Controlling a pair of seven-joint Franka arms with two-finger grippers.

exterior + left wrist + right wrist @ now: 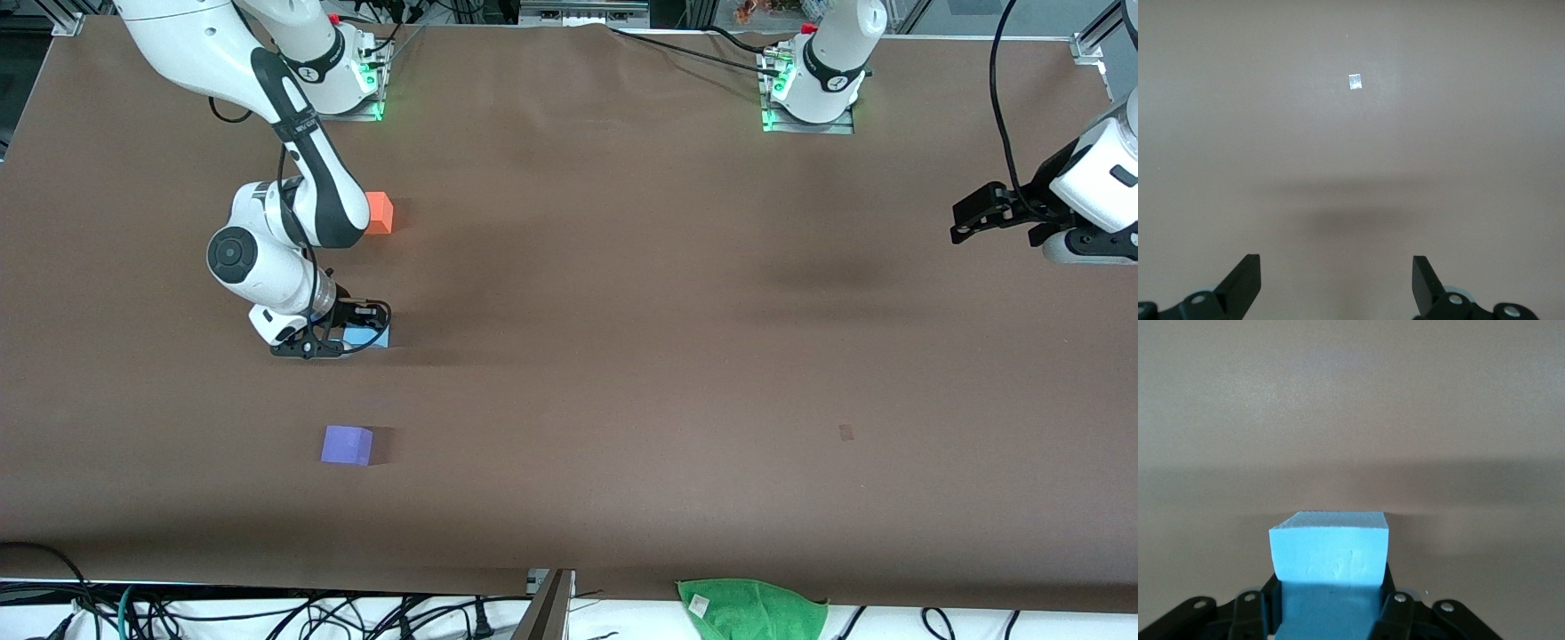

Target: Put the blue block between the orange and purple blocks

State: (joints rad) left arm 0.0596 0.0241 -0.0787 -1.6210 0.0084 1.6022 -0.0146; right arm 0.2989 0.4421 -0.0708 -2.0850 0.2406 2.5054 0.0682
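Foam is what the blue block (369,336) appears to be made of: matte, light, slightly dimpled on one face in the right wrist view, so it is judged easy to lift and unlikely to slip. It is clamped across two opposite flat sides by the right gripper (342,338), low over the table (622,356). The orange block (380,212) lies at twelve o'clock from it, the purple block (347,444) at six. The left gripper (978,216) waits, spread wide and empty, over the left arm's end.
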